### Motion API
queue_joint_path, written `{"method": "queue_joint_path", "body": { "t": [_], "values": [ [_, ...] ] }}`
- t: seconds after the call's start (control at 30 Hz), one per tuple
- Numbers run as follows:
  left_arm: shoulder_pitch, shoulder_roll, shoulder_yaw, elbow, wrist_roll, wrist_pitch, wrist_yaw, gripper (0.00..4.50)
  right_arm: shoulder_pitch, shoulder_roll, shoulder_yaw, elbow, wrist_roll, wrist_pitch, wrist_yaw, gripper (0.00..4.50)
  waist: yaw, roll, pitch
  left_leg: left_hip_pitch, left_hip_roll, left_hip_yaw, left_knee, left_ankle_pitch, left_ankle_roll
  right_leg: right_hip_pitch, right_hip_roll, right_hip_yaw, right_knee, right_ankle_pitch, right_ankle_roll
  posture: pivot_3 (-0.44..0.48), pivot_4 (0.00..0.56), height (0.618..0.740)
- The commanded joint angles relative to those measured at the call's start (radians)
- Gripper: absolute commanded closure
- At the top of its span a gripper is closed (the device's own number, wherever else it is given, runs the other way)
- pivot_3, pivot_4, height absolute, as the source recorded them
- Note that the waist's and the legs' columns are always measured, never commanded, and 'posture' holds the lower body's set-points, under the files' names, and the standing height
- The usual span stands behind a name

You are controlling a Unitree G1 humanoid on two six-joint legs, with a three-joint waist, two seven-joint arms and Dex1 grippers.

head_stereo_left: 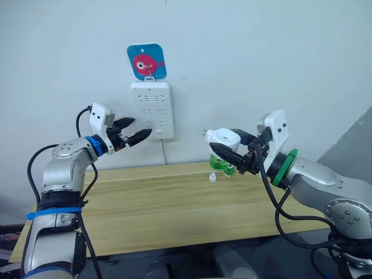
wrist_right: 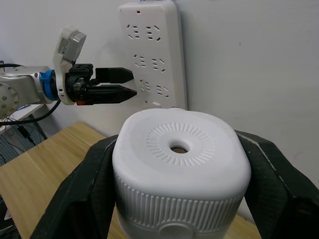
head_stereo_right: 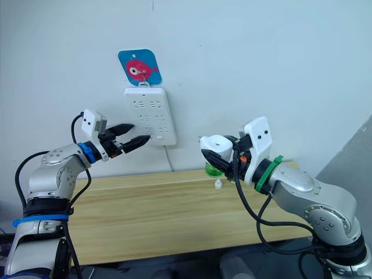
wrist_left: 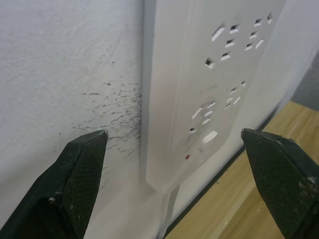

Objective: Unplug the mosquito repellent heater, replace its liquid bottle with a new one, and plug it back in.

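Your right gripper (head_stereo_left: 232,156) clamps the mosquito repellent heater (head_stereo_left: 224,138), unplugged, above the table's (head_stereo_left: 174,203) far right edge; the left gripper (head_stereo_left: 138,135) gapes empty beside the power strip (head_stereo_left: 151,110). Next, swap the bottle.

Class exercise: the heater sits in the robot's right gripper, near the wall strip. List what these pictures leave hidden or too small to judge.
- Mosquito repellent heater: in the right wrist view its prongs face away, behind its own body.
- Green bottle: eye views show it partly behind the right gripper; liquid level unreadable.
- Small bottle on the table: too small to identify.
- Power strip: cut off by the left wrist view's edge.
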Motion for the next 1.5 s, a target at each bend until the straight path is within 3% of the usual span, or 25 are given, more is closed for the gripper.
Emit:
{"method": "queue_joint_path", "body": {
  "t": [0.03,0.3,0.4,0.67,0.87,1.07,1.5],
  "values": [
    [-0.052,0.001,-0.013,0.003,0.005,-0.003,-0.046,0.0,-0.029,0.009,-0.012,-0.042,-0.003,-0.006,0.013,1.43,-0.002,0.0,0.0,0.0,0.0,0.0,0.0,0.0,0.0,0.0,0.0,0.0,0.0,0.0,0.0,-0.215,0.07,0.735],
    [-0.114,0.003,-0.041,0.055,0.003,0.018,-0.137,0.0,-0.016,0.008,-0.011,-0.063,0.007,0.007,0.034,1.44,-0.005,0.0,0.0,0.0,0.0,0.0,0.0,0.0,0.0,0.0,0.0,0.0,0.0,0.0,0.0,-0.233,0.066,0.735],
    [-0.126,-0.004,-0.038,0.061,-0.006,0.026,-0.153,0.62,-0.021,0.015,-0.005,-0.058,0.002,0.008,0.038,1.44,-0.006,0.0,0.0,0.0,0.0,0.0,0.0,0.0,0.0,0.0,0.0,0.0,0.0,0.0,0.0,-0.235,0.065,0.735],
    [-0.126,-0.022,-0.032,0.049,-0.009,0.042,-0.153,3.11,-0.087,0.113,0.082,0.014,-0.075,0.01,0.039,1.44,-0.008,0.0,0.0,0.0,0.0,-0.001,0.0,0.0,0.0,0.0,0.0,-0.001,0.0,0.0,0.0,-0.235,0.063,0.735],
    [-0.121,-0.035,-0.018,0.022,-0.02,0.064,-0.133,3.18,-0.246,0.239,0.227,0.171,-0.307,0.01,0.012,1.44,-0.009,-0.001,0.0,0.0,0.0,-0.001,0.002,0.0,0.0,0.0,0.0,-0.001,0.001,0.001,0.001,-0.224,0.056,0.735],
    [-0.103,-0.031,-0.01,-0.008,-0.025,0.088,-0.13,3.18,-0.329,0.329,0.291,0.272,-0.487,0.011,0.0,1.44,-0.006,-0.001,0.0,0.0,0.0,-0.002,0.002,0.0,0.0,0.0,-0.001,-0.002,0.001,0.002,0.0,-0.209,0.053,0.735],
    [-0.093,-0.03,-0.002,-0.029,-0.026,0.107,-0.127,3.18,-0.322,0.433,0.296,0.369,-0.682,-0.021,0.077,1.44,-0.008,-0.002,-0.001,-0.001,0.0,-0.003,0.002,0.0,0.0,0.0,-0.001,-0.003,0.002,0.004,-0.003,-0.203,0.047,0.735]
  ]
}}
